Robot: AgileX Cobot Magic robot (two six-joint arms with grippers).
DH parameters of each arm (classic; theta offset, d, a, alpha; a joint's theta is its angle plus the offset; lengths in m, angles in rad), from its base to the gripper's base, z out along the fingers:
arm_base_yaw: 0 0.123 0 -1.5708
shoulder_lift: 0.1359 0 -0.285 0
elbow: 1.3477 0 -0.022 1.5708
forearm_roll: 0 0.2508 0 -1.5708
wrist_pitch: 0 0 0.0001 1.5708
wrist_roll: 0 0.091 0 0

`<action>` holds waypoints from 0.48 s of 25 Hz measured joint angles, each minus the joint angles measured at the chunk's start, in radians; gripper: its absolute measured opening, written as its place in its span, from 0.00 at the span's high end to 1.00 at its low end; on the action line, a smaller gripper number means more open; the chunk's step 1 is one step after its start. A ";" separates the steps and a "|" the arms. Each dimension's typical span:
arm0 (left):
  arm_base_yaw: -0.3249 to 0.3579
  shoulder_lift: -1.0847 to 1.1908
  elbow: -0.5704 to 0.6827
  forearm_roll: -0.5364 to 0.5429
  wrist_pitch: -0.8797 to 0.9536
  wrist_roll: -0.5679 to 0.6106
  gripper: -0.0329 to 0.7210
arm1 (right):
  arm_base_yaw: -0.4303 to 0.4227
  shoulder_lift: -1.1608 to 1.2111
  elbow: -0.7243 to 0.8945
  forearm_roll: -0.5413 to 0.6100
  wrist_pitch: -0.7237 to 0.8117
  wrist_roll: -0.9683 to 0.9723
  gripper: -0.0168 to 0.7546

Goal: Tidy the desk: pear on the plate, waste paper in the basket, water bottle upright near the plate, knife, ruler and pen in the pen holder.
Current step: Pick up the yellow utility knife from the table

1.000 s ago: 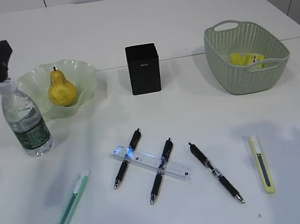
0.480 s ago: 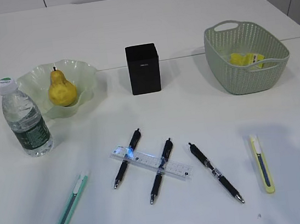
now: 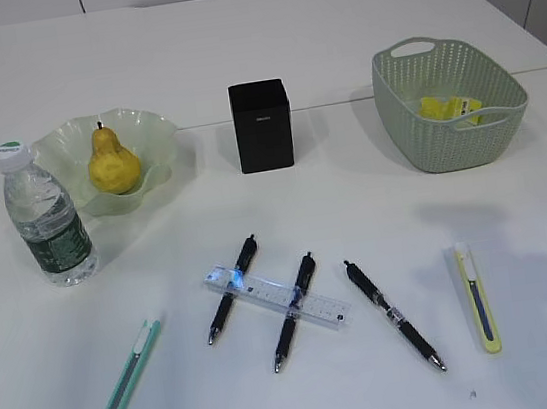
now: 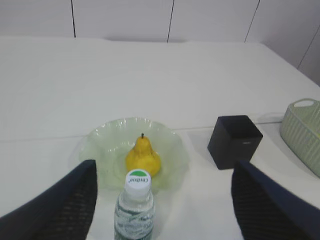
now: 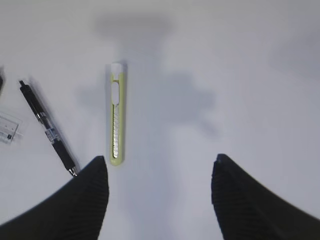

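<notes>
The pear (image 3: 111,160) lies on the plate (image 3: 156,137), and the water bottle (image 3: 46,219) stands upright just left of it. Waste paper (image 3: 449,107) sits in the basket (image 3: 452,146). The ruler (image 3: 278,298) lies across two of three pens (image 3: 232,288) in front of the pen holder (image 3: 262,125). A teal knife (image 3: 128,378) and a yellow-green knife (image 3: 478,296) lie flat. My left gripper (image 4: 163,167) hangs open above and in front of the bottle (image 4: 135,210), holding nothing. My right gripper (image 5: 159,160) is open over bare table, right of the yellow-green knife (image 5: 116,115).
A seam between two tables runs behind the plate and pen holder. A black pen (image 5: 47,127) and the ruler's end (image 5: 7,129) show at the left of the right wrist view. Neither arm appears in the exterior view.
My left gripper has let go of the bottle's cap and pulled away left, out of the exterior view. The bottle stays upright. The shadow at the right has shifted.
</notes>
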 joint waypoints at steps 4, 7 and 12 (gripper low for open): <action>0.000 -0.005 -0.117 0.019 0.245 0.000 0.17 | 0.000 0.093 -0.031 0.024 0.040 0.009 0.32; 0.000 -0.005 -0.188 0.044 0.451 0.000 0.18 | 0.000 0.152 -0.032 0.055 0.049 0.013 0.32; 0.000 -0.005 -0.279 0.053 0.754 -0.006 0.23 | 0.000 0.198 -0.032 0.089 0.049 0.013 0.32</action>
